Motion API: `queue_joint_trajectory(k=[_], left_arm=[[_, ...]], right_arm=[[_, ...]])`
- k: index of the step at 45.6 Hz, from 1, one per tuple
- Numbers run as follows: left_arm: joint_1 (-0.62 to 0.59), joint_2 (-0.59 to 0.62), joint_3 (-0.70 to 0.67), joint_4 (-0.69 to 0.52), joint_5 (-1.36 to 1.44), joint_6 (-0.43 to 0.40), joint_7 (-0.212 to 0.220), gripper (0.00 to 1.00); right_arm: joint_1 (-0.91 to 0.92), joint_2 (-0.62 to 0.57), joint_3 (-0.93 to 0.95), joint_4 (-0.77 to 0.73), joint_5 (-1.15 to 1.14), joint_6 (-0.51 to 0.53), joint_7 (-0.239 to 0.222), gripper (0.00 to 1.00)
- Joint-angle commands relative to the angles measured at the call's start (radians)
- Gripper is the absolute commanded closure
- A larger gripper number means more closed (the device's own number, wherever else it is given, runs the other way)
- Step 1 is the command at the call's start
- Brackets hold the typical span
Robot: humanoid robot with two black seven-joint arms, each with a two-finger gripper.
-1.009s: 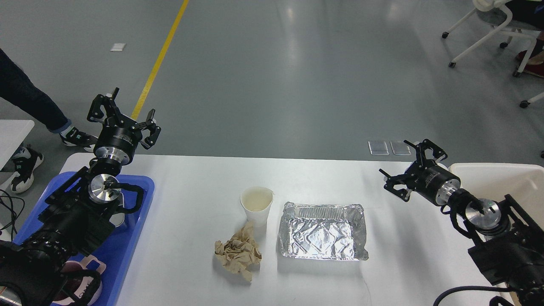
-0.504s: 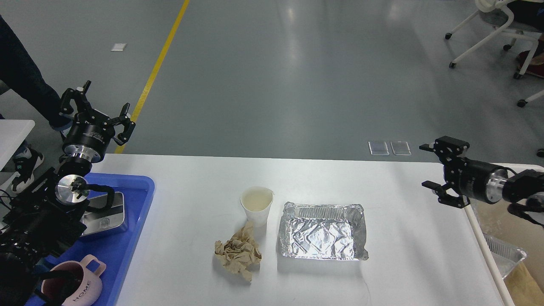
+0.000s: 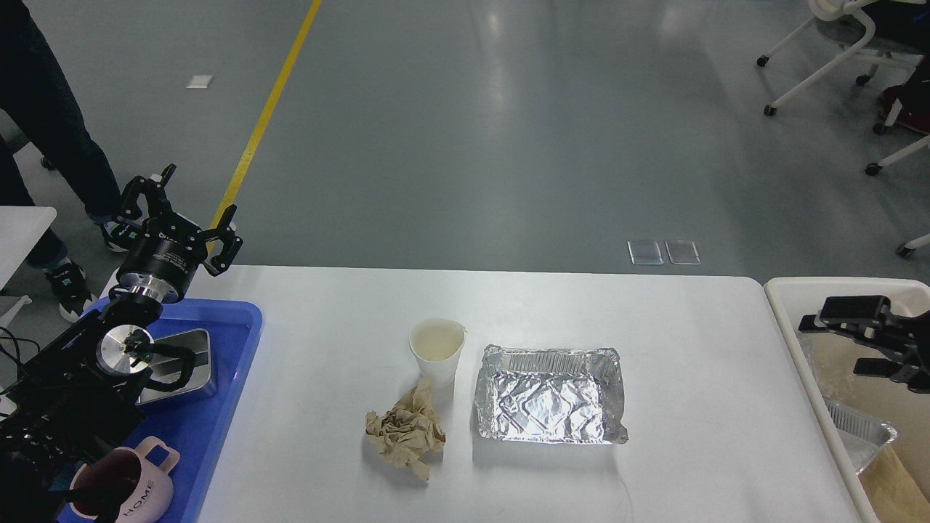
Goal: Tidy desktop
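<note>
The desktop (image 3: 581, 312) is a wide white tabletop. A white paper cup (image 3: 437, 352) stands upright near its middle. A crumpled brown paper ball (image 3: 405, 432) lies just in front of the cup. An empty foil tray (image 3: 550, 396) sits to the right of the cup. My left gripper (image 3: 185, 207) is open and empty, raised above the table's back left corner, beyond the blue tray (image 3: 225, 392). My right gripper (image 3: 835, 341) is open and empty, over the cream-white bin (image 3: 788, 319) at the right edge.
The blue tray holds a metal box (image 3: 178, 363) and a pink mug (image 3: 127, 487). The bin holds a foil tray (image 3: 861, 436) and brown paper (image 3: 894, 479). A person's legs (image 3: 43, 109) stand at the far left. Chairs (image 3: 835, 43) stand at the far right.
My right arm has drawn back to the right, off the table, and its gripper now hangs over the bin. My left gripper swung left, then came back a little. The table items have not moved.
</note>
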Motion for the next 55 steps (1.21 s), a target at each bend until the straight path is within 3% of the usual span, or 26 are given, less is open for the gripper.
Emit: queue_joint_trajectory(k=[1, 5, 8, 13, 17, 25, 35, 49, 55], left_arm=[[0.0, -0.004, 0.0, 0.0, 0.0, 0.005, -0.001, 0.03], [-0.003, -0.005, 0.0, 0.0, 0.0, 0.011, -0.001, 0.03], [-0.008, -0.005, -0.001, 0.0, 0.0, 0.011, -0.001, 0.03], [-0.014, -0.002, 0.0, 0.0, 0.0, 0.012, -0.001, 0.03], [-0.019, 0.001, 0.0, 0.0, 0.0, 0.012, 0.0, 0.03], [-0.022, 0.006, 0.007, 0.0, 0.0, 0.011, 0.005, 0.03], [-0.011, 0.012, 0.008, 0.0, 0.001, 0.009, 0.01, 0.03], [-0.01, 0.003, 0.042, 0.0, 0.001, 0.009, 0.007, 0.03], [-0.013, -0.002, 0.042, 0.0, 0.001, 0.011, 0.005, 0.03]], right_arm=[[-0.048, 0.136, 0.0, -0.006, -0.082, -0.267, 0.0, 0.0], [-0.117, 0.235, -0.005, 0.002, -0.162, -0.514, 0.006, 0.0], [-0.185, 0.284, -0.005, 0.016, -0.27, -0.623, 0.017, 0.0], [-0.289, 0.302, 0.002, 0.08, -0.42, -0.652, 0.067, 0.0], [-0.355, 0.239, 0.041, 0.14, -0.42, -0.64, 0.075, 0.0], [-0.372, -0.014, 0.069, 0.238, -0.404, -0.41, 0.084, 0.0], [-0.372, -0.198, 0.184, 0.244, -0.292, -0.126, 0.083, 0.0], [-0.367, -0.245, 0.466, 0.247, -0.288, 0.188, 0.075, 0.0], [-0.358, -0.232, 0.471, 0.263, -0.288, 0.222, 0.067, 0.0]])
